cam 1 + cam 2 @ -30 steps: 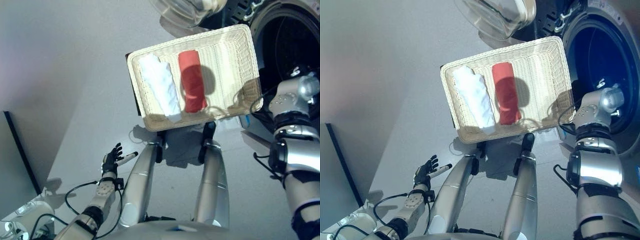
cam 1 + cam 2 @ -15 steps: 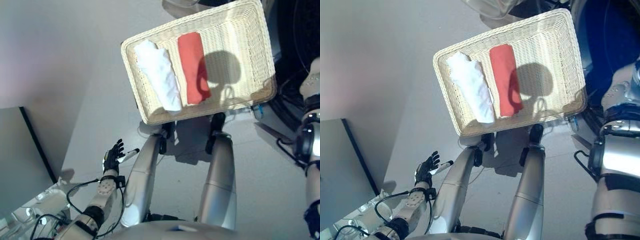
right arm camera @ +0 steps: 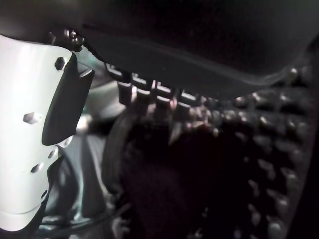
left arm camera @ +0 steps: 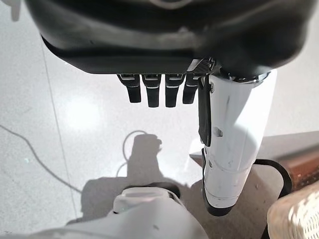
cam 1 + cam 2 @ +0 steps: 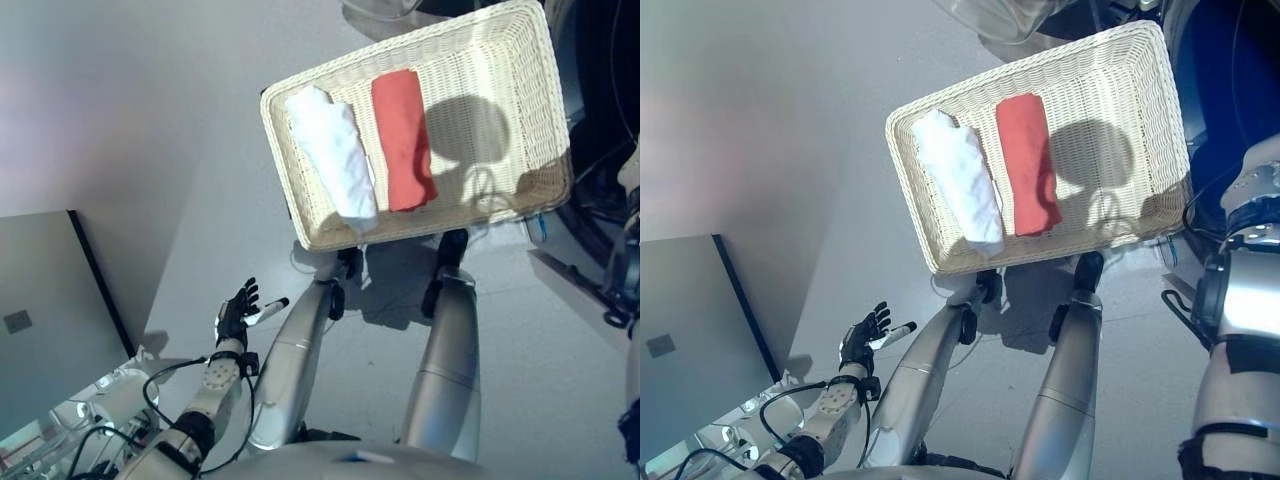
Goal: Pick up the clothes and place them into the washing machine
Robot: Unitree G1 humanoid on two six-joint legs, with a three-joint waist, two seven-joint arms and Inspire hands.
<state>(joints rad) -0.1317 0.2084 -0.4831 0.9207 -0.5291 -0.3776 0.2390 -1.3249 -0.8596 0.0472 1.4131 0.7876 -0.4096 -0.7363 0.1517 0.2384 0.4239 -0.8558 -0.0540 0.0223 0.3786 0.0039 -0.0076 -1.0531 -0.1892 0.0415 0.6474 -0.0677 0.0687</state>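
Observation:
A cream wicker basket (image 5: 283, 160) stands in front of me. In it lie a rolled white cloth (image 5: 335, 160) and, beside it, a rolled red cloth (image 5: 403, 140). The washing machine's (image 5: 1230, 90) dark open drum is at the upper right. My right arm runs off the right edge toward it. In the right wrist view, my right hand (image 3: 199, 45) is inside the studded drum (image 3: 269, 164). Its fingers and white-covered thumb are straight and hold nothing I can see. My left hand (image 5: 237, 312) hangs low at the left, open and empty, far from the basket.
The washer's glass door (image 5: 1000, 15) hangs open at the top, just beyond the basket's far rim. A grey panel (image 5: 50, 330) stands at the lower left. Pale floor (image 5: 200, 200) spreads to the left of the basket.
The whole picture has shifted, so the camera has moved. Less of my right arm now shows at the right edge. Both cloths lie as before, and my left hand stays open.

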